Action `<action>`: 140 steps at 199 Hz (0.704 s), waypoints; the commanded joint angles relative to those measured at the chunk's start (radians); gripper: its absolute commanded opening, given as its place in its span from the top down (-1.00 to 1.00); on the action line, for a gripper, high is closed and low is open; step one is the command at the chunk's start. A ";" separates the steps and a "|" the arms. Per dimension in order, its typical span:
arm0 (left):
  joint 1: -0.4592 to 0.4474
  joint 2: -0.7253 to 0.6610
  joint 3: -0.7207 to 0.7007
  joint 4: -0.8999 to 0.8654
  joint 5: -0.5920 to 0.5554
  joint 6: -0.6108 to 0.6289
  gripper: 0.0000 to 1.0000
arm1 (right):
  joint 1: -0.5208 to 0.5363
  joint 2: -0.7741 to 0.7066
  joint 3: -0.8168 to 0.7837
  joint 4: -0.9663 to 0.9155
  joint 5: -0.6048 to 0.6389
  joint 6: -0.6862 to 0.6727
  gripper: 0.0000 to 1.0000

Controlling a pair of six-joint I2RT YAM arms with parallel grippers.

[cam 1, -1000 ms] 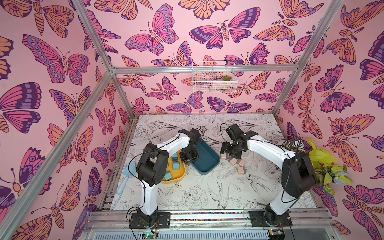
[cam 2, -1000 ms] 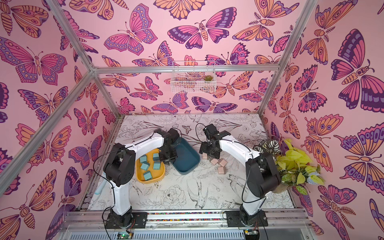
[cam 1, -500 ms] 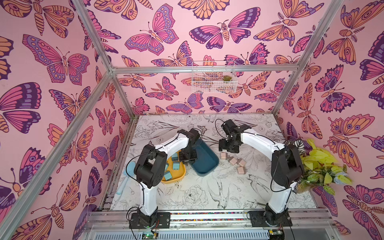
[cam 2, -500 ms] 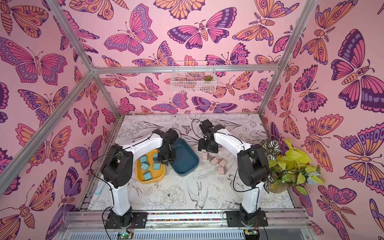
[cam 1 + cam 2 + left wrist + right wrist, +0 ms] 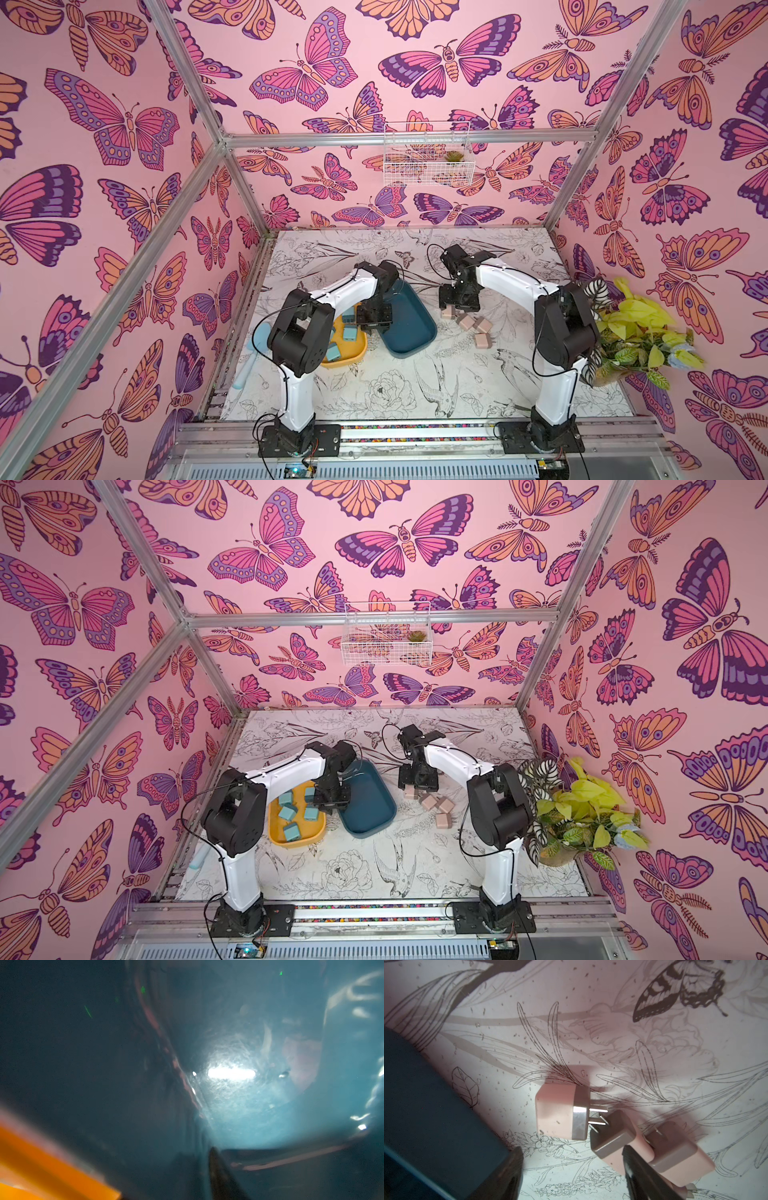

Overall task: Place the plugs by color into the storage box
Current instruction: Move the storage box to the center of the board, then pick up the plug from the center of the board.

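Pink plugs (image 5: pixel 558 1113) — clustered on the table (image 5: pixel 332 875) beside the teal tray (image 5: pixel 370 812); one lies just ahead of the right gripper (image 5: pixel 571 1148), whose jaws stand spread and empty. Blue plugs (image 5: pixel 291 812) — in the yellow tray (image 5: pixel 276 837). Left gripper (image 5: pixel 330 802): wrist view blurred, jaws indiscernible.

Top views: bright light is falling evenly; edges are bowing.
Left wrist: dim blur; glare is blooming on teal tray (image 5: pixel 239 1115).
Right wrist: pink plug (image 5: pixel 556 1113) is casting soft shadow.
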 commanded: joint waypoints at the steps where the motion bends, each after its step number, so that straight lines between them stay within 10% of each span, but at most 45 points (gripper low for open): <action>1: -0.003 -0.049 0.007 -0.042 -0.042 -0.019 -0.69 | -0.003 -0.071 -0.031 0.005 -0.039 0.060 -0.53; 66: 0.000 -0.097 0.131 -0.057 -0.086 -0.080 -0.79 | 0.054 -0.185 -0.207 0.155 -0.115 0.225 -0.52; 140: 0.040 -0.164 0.118 -0.056 -0.080 -0.130 -0.69 | 0.050 -0.043 -0.049 -0.010 0.025 0.030 -0.44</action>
